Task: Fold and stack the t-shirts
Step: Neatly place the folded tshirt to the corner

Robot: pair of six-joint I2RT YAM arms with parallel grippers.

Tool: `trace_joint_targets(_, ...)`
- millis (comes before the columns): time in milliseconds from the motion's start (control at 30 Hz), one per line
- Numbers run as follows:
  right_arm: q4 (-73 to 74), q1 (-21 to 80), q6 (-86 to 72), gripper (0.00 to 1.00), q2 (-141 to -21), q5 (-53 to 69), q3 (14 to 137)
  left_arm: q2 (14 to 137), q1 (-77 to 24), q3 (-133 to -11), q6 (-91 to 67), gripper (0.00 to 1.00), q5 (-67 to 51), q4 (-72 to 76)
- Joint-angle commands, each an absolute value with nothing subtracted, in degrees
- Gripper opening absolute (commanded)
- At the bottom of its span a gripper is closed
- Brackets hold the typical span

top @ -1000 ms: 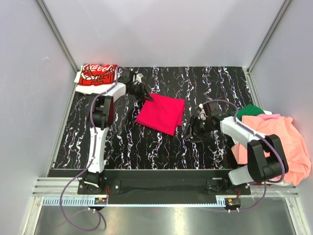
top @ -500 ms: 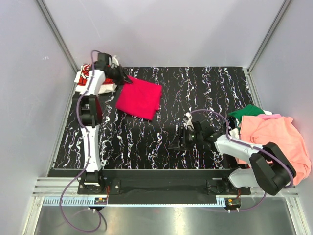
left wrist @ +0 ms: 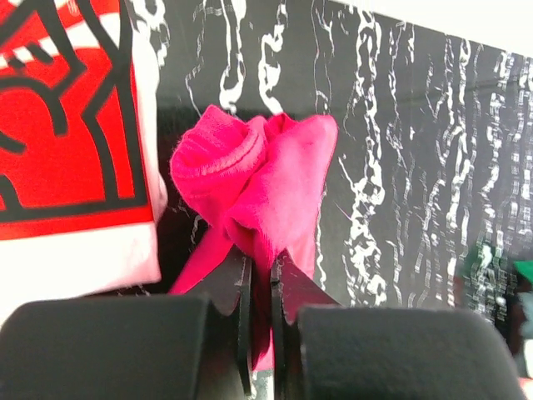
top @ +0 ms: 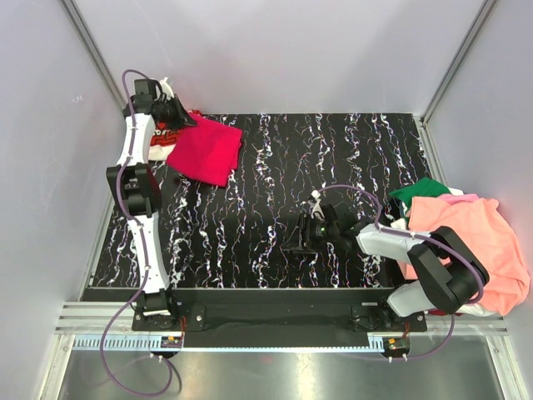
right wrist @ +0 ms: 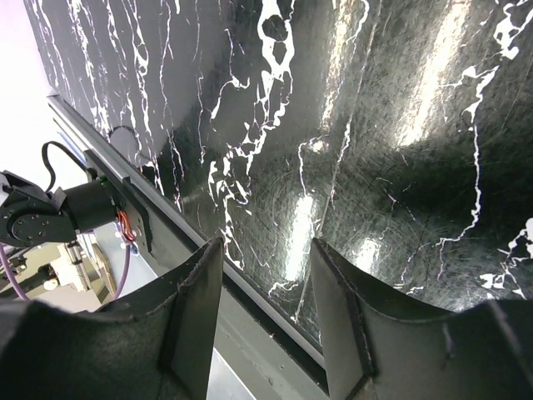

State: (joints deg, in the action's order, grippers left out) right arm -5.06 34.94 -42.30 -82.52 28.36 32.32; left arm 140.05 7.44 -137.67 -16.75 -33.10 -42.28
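My left gripper (top: 183,122) is shut on a bunched edge of the folded crimson-pink t-shirt (top: 206,150), which hangs from it at the back left of the table. In the left wrist view the crimson cloth (left wrist: 266,179) is pinched between the narrow jaws (left wrist: 260,271), right beside the white t-shirt with red logo print (left wrist: 67,158). That white shirt (top: 156,143) lies in the back left corner, partly covered by the crimson one. My right gripper (top: 295,242) is open and empty, low over the bare table (right wrist: 266,258).
A loose pile at the right edge holds a salmon-orange shirt (top: 470,242) and a green one (top: 423,189). The black marbled table (top: 333,158) is bounded by grey walls. The table's front rail (right wrist: 250,333) and the left arm's base show in the right wrist view.
The left arm has carried the crimson shirt from the table's middle to the back left, over the white shirt. The right arm has swung left and nearer, its jaws narrowing a little.
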Motion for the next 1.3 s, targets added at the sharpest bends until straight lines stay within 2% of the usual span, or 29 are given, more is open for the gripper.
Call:
trace_joint_targets(0, -7.73, 35.33, -42.36, 0.53, -83.49, 28.47, 34.54, 132.81, 7.38, -141.42, -13.8, 0.0, -29.98, -33.85)
trace_joint_targets(267, -7.82, 35.33, -42.1, 0.53, -84.9, 29.09, 35.16, 130.78, 8.44, -139.92, -11.43, 0.0, -23.38, -24.62)
trace_joint_targets(700, -7.21, 35.33, -41.84, 0.53, -86.13, 29.36, 36.04, 130.69, 10.98, -142.65, -11.69, 0.0, -22.5, -21.62)
trace_joint_targets(1267, -6.5, 35.33, -41.84, 0.54, -87.1, 29.27, 37.09, 137.37, 15.03, -145.02, -13.53, 0.02, -22.41, -15.03)
